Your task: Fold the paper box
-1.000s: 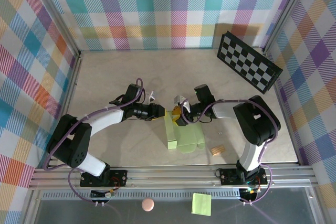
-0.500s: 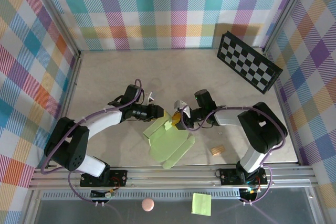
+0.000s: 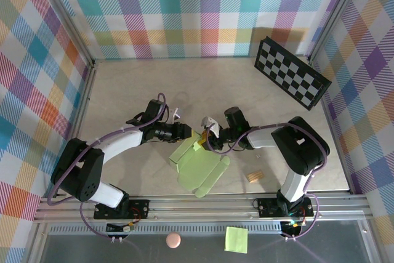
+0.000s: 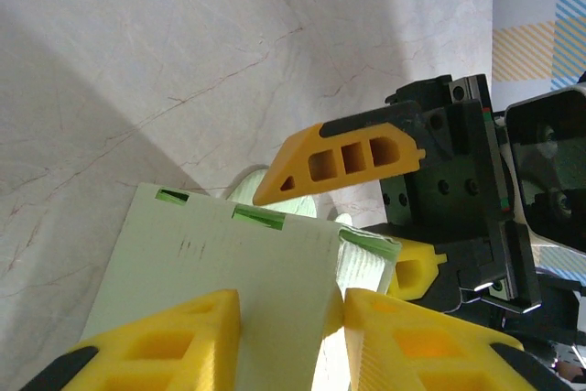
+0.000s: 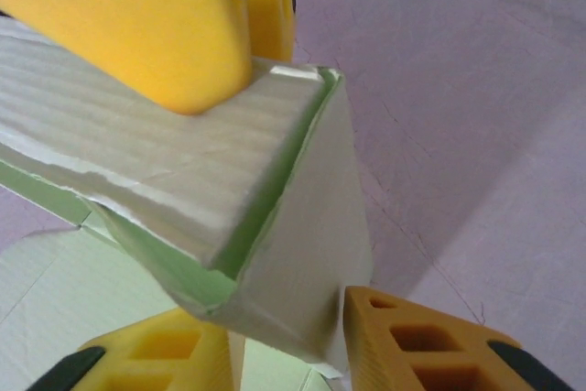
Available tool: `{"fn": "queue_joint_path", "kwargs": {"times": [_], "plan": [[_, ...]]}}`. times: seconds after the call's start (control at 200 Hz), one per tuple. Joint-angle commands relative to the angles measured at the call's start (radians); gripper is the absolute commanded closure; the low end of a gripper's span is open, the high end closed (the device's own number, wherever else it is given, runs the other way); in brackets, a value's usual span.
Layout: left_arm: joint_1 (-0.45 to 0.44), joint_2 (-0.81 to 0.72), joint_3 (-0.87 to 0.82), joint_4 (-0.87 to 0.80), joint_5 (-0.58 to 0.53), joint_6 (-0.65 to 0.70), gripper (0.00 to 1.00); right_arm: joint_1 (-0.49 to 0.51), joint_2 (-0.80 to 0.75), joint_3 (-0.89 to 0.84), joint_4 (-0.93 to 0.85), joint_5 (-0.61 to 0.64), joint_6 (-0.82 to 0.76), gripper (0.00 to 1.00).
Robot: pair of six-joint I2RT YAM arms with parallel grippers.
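Note:
The paper box (image 3: 198, 165) is a pale lime-green card, partly folded and tilted up off the table at its far end. My left gripper (image 3: 194, 136) is shut on its upper edge; in the left wrist view a flat slotted panel (image 4: 220, 258) sits between the yellow fingers (image 4: 156, 345). My right gripper (image 3: 207, 141) meets it from the right and is closing on a folded corner flap (image 5: 302, 254). The two grippers nearly touch. The left gripper's finger (image 5: 156, 25) presses on the ribbed card.
A checkerboard plate (image 3: 292, 78) leans at the back right. A small wooden piece (image 3: 254, 177) lies right of the box near the front rail (image 3: 197, 201). Beyond the rail lie a green sticky note (image 3: 236, 239) and a pink round object (image 3: 173, 239).
The box has been lifted from lying flat and swung out to the front left, spreading open. The right gripper shifted slightly left and its jaws narrowed onto the flap. The left gripper held still.

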Motion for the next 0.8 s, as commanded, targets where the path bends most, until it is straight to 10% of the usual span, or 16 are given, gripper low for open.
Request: {"fn": "queue_joint_path", "kwargs": {"times": [0.0,0.435,0.795], "plan": [[-0.006,-0.016,-0.027,-0.040,-0.015,0.008,0.65,0.019,0.017,0.014,0.041,0.036,0.024,0.72],[-0.007,-0.056,-0.033,-0.014,-0.014,-0.017,0.56,0.162,-0.038,-0.016,0.080,0.508,0.189,1.00],[-0.007,-0.098,-0.049,-0.012,-0.034,-0.029,0.48,0.301,-0.010,-0.019,0.059,1.055,0.459,1.00]]}}
